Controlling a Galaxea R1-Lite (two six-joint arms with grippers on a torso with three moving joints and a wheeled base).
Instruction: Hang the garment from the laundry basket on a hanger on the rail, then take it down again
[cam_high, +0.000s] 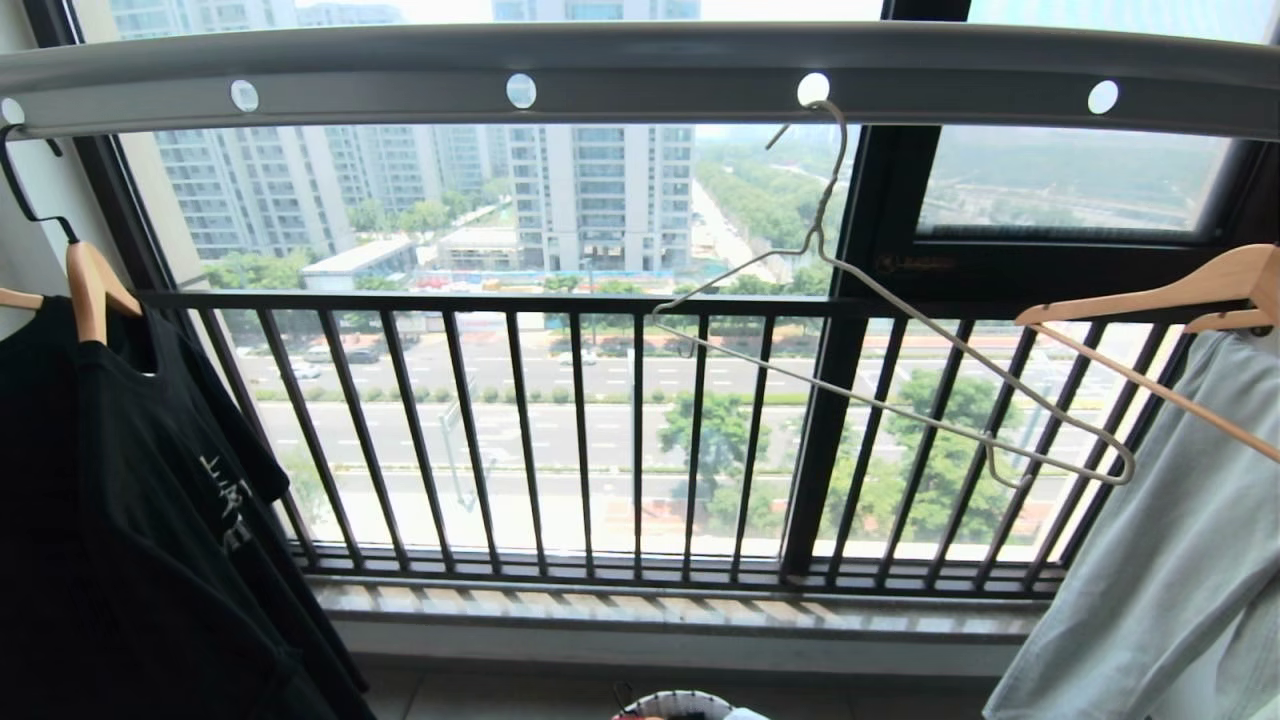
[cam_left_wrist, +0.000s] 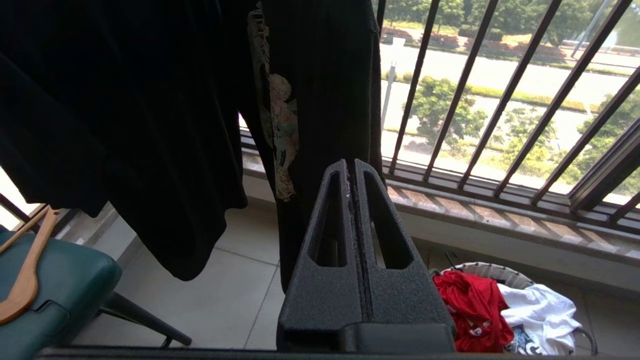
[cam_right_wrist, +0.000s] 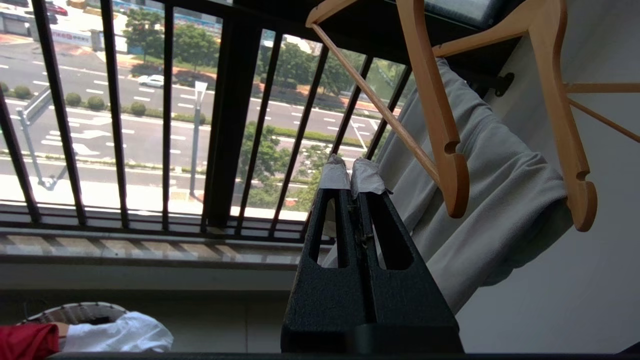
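Looking at both claws pressed together, nothing pinched in either. Left gripper (cam_left_wrist: 351, 167) hangs low beside the black T-shirt (cam_left_wrist: 150, 125); right gripper (cam_right_wrist: 350, 172) sits just in front of the pale grey-green garment (cam_right_wrist: 480, 200) and its wooden hangers (cam_right_wrist: 435, 125). Neither arm shows in the head view.

Key relation: the garment (cam_left_wrist: 472, 310), red, lies crumpled in the laundry basket (cam_left_wrist: 492, 272), below and ahead of the left claw, off to its right side. From the right claw the same basket (cam_right_wrist: 75, 312) sits below and off to its left, with only a red edge (cam_right_wrist: 27, 340) in view at the frame corner. My read: left claw is nearer and has the cleaner line down. The shirt is bunched, no clear long axis; a white cloth (cam_left_wrist: 540, 310) lies against it in the same basket, so a pinch would have to land on red only.

The hanger (cam_high: 900, 370) is bare, hooked in a hole of the rail (cam_high: 640, 70), tilted, its long axis slanting down toward the right side. It hangs well above both claws, closer to the right arm's side.

Surface and room: tiled floor (cam_left_wrist: 240, 295), basket standing on it just in front of the window sill (cam_high: 680, 610). Black window railing (cam_high: 520, 430) behind. A teal chair (cam_left_wrist: 55, 285) carrying a spare wooden hanger sits on the left claw's left. Judging we're at the end: shirt already taken down and back in the basket, claws shut and withdrawn.
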